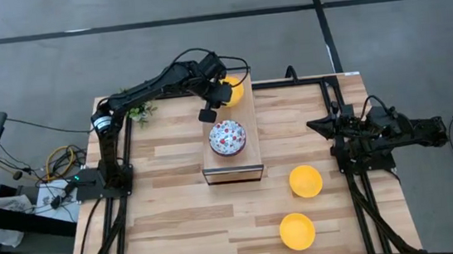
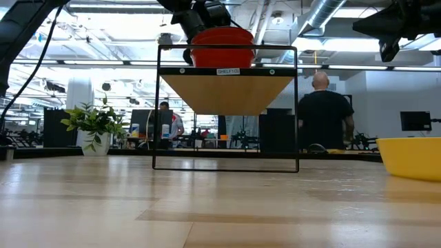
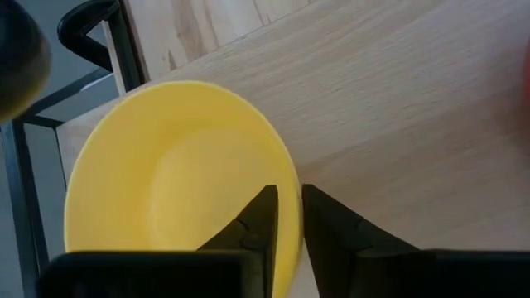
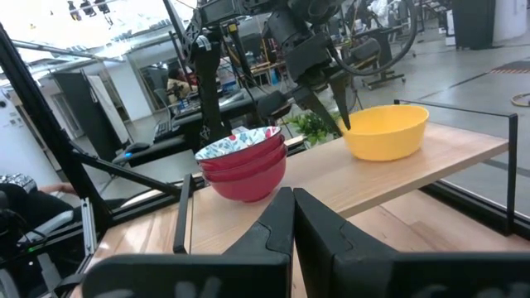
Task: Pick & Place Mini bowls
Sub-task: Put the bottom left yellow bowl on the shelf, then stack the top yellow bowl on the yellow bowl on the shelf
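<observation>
A yellow mini bowl (image 1: 235, 89) (image 3: 174, 165) (image 4: 385, 131) sits at the far end of a raised wooden shelf (image 1: 246, 112). My left gripper (image 1: 223, 92) (image 3: 288, 211) reaches over the shelf and is shut on this bowl. Stacked floral mini bowls (image 1: 227, 137) (image 4: 244, 161), red outside, rest on the shelf's near half. Two more yellow mini bowls (image 1: 305, 180) (image 1: 297, 230) stand on the table to the right of the shelf. My right gripper (image 4: 291, 211) waits shut at the table's right edge (image 1: 360, 131). My left gripper pinches the yellow bowl's rim (image 3: 290, 194), one finger (image 3: 258, 217) inside the bowl and the other (image 3: 331, 228) outside. The fingers come from above, slanting down (image 4: 335, 112). The bowl's base rests on the shelf board, upright.
The shelf's black wire frame (image 2: 227, 110) stands in the middle of the table. A small green potted plant (image 1: 137, 110) (image 2: 95, 125) is at the far left corner. People stand in the room beyond the table (image 2: 324, 114). Bare wood lies on the table's near left (image 1: 169, 224).
</observation>
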Motion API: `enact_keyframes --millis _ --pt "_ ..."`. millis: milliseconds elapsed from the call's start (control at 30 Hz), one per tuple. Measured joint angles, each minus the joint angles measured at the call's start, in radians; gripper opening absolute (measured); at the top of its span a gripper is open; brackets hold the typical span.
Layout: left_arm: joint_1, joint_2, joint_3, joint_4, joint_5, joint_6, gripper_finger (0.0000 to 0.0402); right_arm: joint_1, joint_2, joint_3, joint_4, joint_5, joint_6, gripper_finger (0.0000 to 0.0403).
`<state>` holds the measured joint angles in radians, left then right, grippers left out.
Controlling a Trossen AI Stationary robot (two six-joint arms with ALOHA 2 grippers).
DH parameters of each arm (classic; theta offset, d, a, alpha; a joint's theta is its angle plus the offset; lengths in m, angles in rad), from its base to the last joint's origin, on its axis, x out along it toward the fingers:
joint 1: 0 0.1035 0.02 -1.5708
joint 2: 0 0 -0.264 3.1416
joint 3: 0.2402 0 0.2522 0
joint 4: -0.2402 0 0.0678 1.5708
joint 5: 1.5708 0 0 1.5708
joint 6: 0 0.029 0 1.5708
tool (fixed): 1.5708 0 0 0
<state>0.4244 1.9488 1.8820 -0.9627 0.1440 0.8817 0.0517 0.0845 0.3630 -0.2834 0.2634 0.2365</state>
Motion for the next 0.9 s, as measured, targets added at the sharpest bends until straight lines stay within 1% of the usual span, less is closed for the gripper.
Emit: enact_keyframes --millis 200,333,567,800,900 --pt "0.0 0.0 0.0 0.001 -0.002 0.0 0.0067 0.0 0.0 0.0 0.0 0.0 0.0 0.0" --pt "-0.002 -0.017 0.001 0.008 -0.047 0.002 0.0067 0.0 0.0 0.0 0.0 0.0 0.0 0.0" --pt "-0.008 -0.058 0.002 0.003 -0.062 -0.004 0.0066 0.0 0.0 0.0 -0.001 0.0 -0.001 0.0" --pt "-0.042 -0.113 0.001 -0.011 -0.068 -0.086 0.0065 0.0 0.0 0.0 0.0 -0.001 0.0 0.0" --pt "-0.055 -0.155 0.001 -0.012 -0.07 -0.157 0.0064 0.0 0.0 0.0 0.0 0.0 0.0 0.0"
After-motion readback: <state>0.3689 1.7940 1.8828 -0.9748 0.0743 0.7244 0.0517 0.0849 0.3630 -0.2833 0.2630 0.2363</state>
